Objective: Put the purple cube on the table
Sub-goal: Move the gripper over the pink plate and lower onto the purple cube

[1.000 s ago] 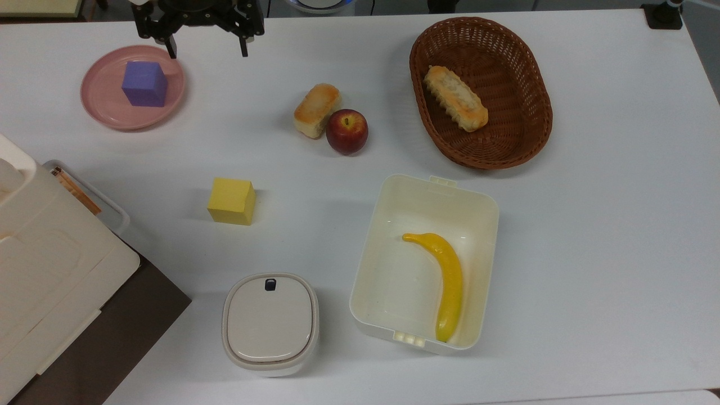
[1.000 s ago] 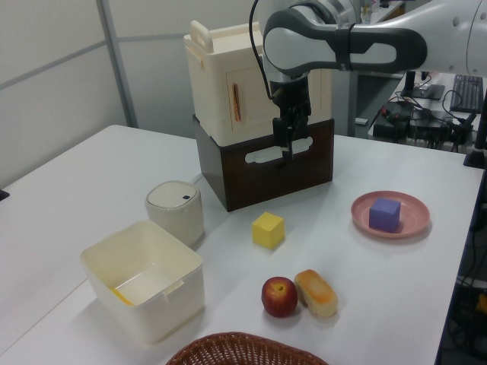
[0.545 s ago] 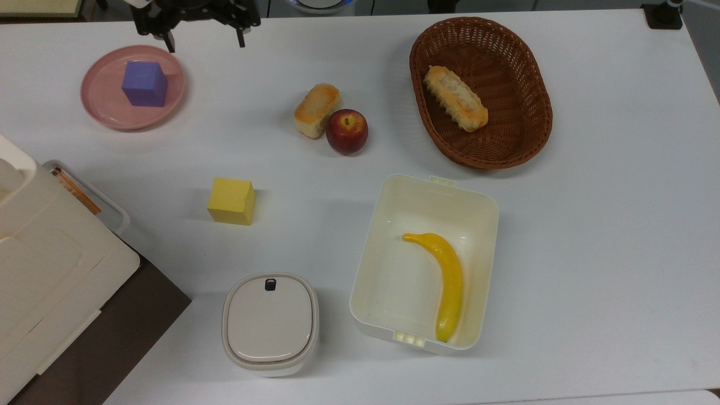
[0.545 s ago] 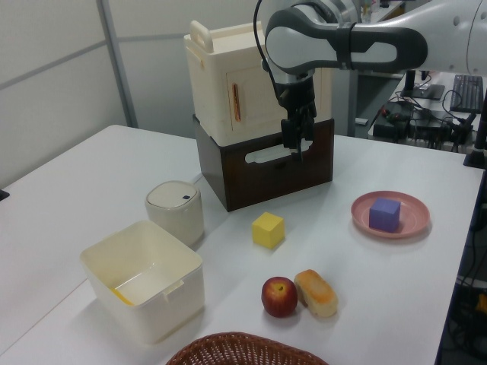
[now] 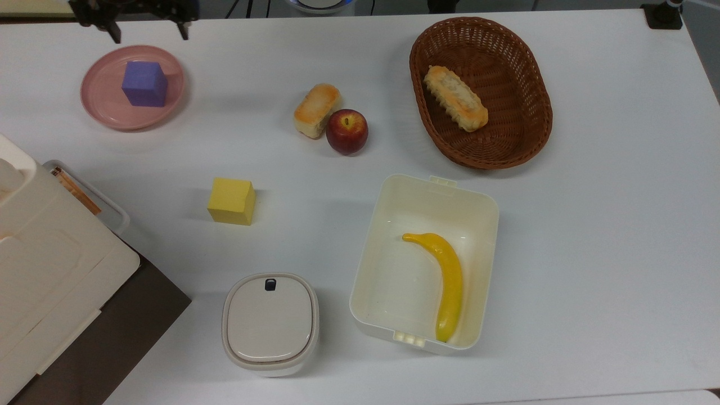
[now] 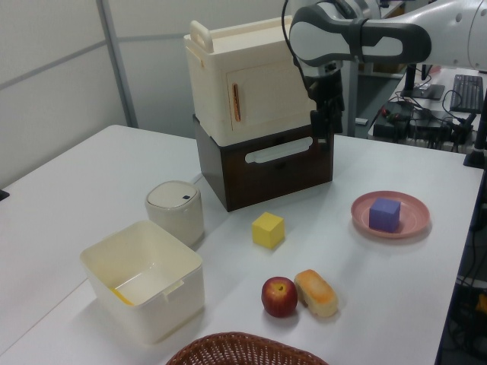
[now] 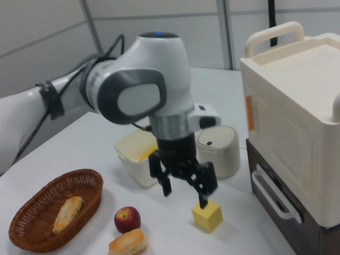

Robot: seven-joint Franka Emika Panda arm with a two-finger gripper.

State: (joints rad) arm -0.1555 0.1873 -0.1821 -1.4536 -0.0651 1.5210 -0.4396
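Your purple cube [image 5: 145,83] sits on the pink plate [image 5: 101,107], which rests on the white counter [image 5: 590,225]. Your hand [image 5: 147,31] hangs in the air just beyond the plate's far rim in the top view, fingers [image 7: 165,185] spread wide apart and holding nothing, clear of the cube.

two cubes, a purple cube [image 5: 145,83] and a yellow cube [image 5: 231,201]; two bread rolls [image 5: 316,109], it seems; one apple [image 5: 347,131], banana [image 5: 441,278], basket [image 5: 534,90], pink plate [image 5: 101,101], open tub [image 5: 484,208], lidded pot [image 5: 270,323].
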